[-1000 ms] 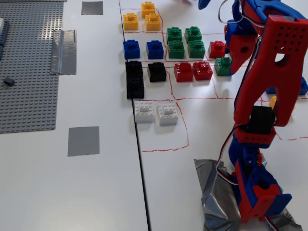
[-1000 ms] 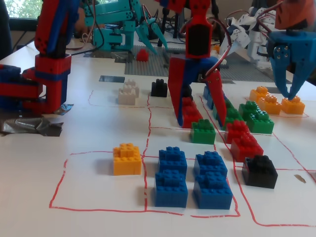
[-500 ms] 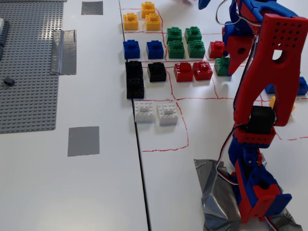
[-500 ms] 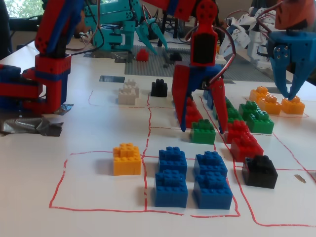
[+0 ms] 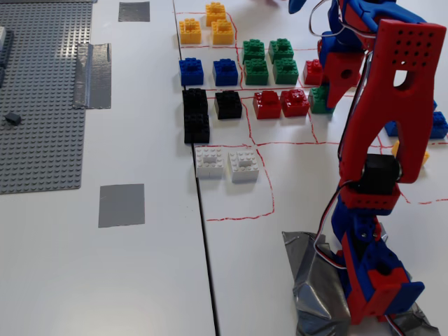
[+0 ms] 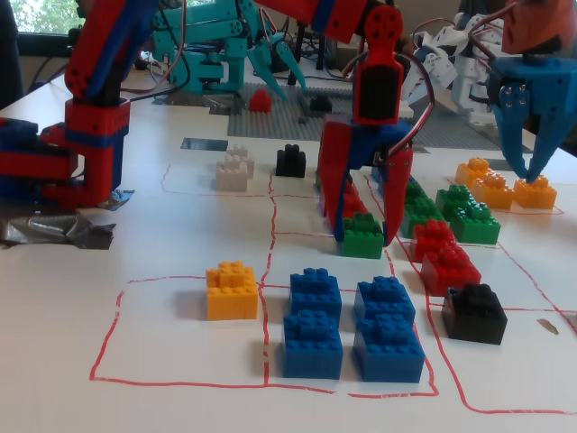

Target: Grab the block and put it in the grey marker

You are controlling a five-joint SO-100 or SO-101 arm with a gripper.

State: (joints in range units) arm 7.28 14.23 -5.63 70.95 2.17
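Note:
The green block [image 6: 361,236] rests on the white table between the two red fingers [image 6: 333,191] of my gripper [image 6: 362,238], which stand against its left and right sides. In the fixed view from above, the gripper [image 5: 323,98] covers only the right edge of that block [image 5: 316,100], just right of two red bricks [image 5: 281,103]. The grey marker [image 5: 121,204] is a flat square tape patch far to the left and nearer the front, with nothing on it. From the low fixed view it shows as a dark patch [image 6: 203,143] beyond the white bricks [image 6: 233,168].
Groups of coloured bricks fill red-lined cells: green [image 5: 269,61], blue [image 5: 208,71], yellow [image 5: 207,26], black [image 5: 196,113], white [image 5: 227,162]. A grey baseplate [image 5: 42,105] with a wrinkled tape strip [image 5: 93,75] lies far left. Another blue gripper [image 6: 527,117] hangs over yellow bricks.
The gripper has come down around the green block and its fingers have narrowed from wide apart to both sides of the block. The block has shifted slightly left in the low fixed view.

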